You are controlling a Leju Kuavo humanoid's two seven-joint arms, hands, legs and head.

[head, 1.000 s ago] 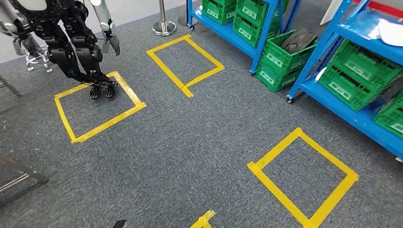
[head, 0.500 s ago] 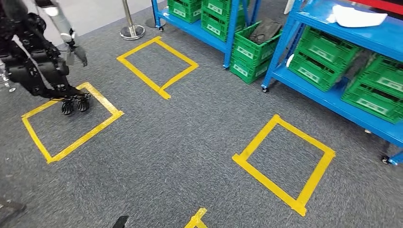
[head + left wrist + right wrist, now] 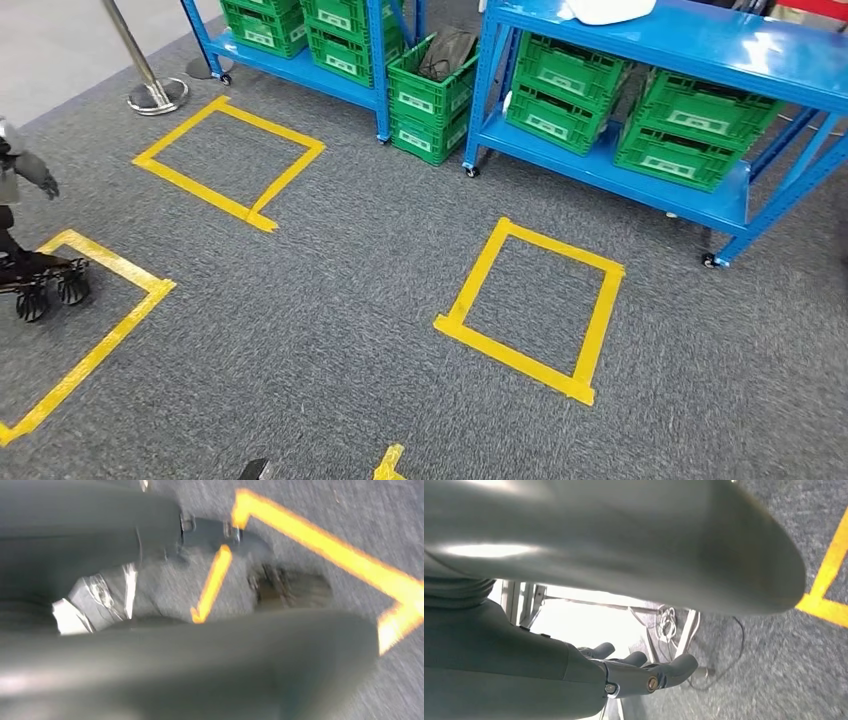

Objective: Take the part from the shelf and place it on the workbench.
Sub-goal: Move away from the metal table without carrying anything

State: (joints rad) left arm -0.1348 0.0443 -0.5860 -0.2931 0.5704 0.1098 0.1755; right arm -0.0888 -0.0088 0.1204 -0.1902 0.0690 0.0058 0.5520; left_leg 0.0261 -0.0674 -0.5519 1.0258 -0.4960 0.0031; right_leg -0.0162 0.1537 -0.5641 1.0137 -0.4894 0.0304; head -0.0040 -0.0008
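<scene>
The right hand (image 3: 644, 677) hangs with dark fingers (image 3: 676, 667) slightly apart, holding nothing; the left hand (image 3: 210, 530) is too blurred to tell. Green crates (image 3: 680, 130) with white labels, unreadable, sit on the blue shelf (image 3: 700, 40); the part cannot be identified.

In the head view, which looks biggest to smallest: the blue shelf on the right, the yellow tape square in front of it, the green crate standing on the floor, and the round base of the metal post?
1. Blue shelf
2. Yellow tape square
3. Green crate on the floor
4. Post's round base

The crate and base sit farther from the camera, so their true sizes are unsure.
</scene>
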